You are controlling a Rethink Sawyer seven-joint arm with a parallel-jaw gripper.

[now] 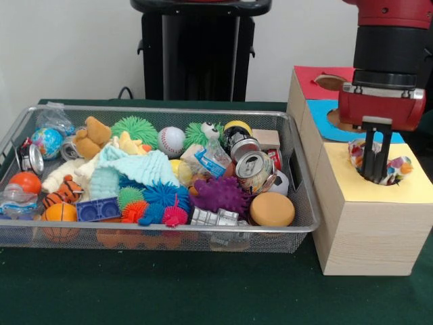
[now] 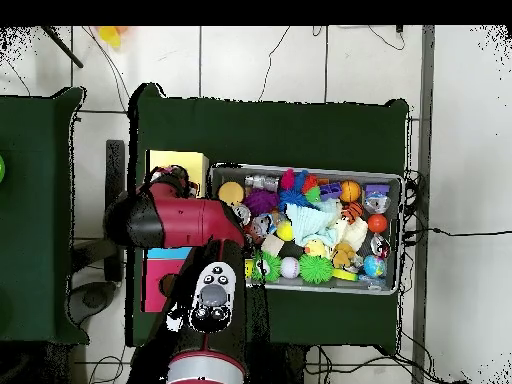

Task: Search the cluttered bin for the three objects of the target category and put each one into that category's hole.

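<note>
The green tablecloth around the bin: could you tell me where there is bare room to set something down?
Bare cloth runs along the mesh bin's front and the wooden box. The bin itself is packed full.

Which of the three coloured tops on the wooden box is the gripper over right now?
The gripper is over the yellow top, the one nearest the camera in the front view, dipping into its hole with a crinkly wrapper. The blue top and red top lie behind.

Even, bright indoor light, no harsh shadows.
Soft shadow lies under the bin point(image 1: 298, 223) on the green surface point(image 1: 169, 291); cans point(image 1: 254, 166) glint faintly; the front view is slightly soft, the overhead floor point(image 2: 280, 60) is washed pale.
</note>
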